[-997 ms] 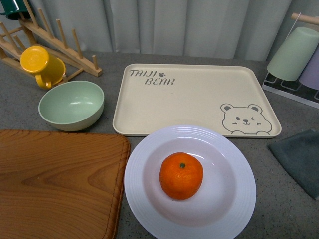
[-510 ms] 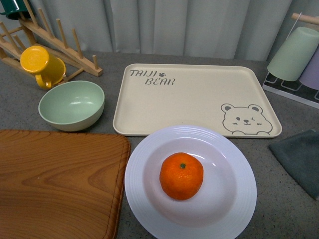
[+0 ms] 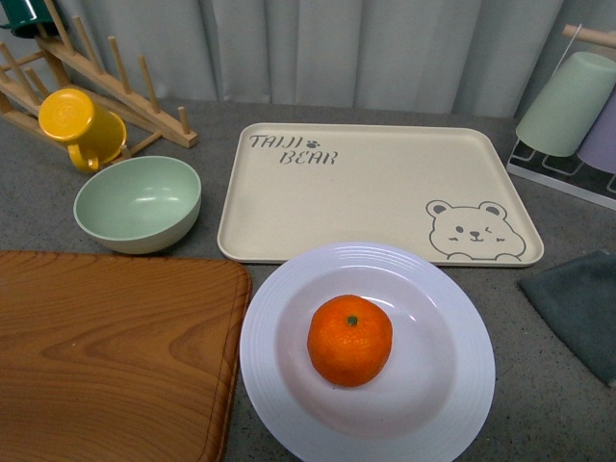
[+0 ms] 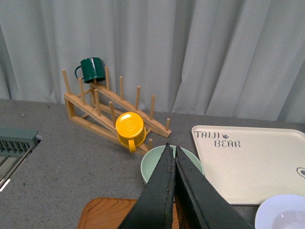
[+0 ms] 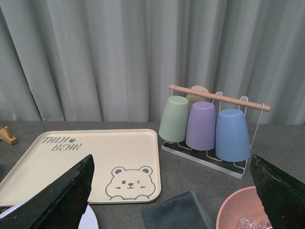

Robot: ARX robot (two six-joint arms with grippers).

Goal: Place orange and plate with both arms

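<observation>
Dimpled round orange [image 3: 349,340] in white plate [image 3: 472,327] w/ ridged rim, near side of speckled grey counter [image 3: 553,428]. Left claw [image 4: 171,150] pressed together; right claw [image 5: 171,162] spread wide.

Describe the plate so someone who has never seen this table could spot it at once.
Start at the beige bear-print tray mid-table. The plate lies just nearer the robot than it, beside the wooden board. It is the only white round dish, ridged-rimmed, holding an orange.

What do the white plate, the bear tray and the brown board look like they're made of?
Plate: glossy white with soft highlights, likely ceramic or melamine. Tray: matte beige with printed bear, probably plastic or fibre composite. Board: wood, by its flowing grain, satin finish.
</observation>
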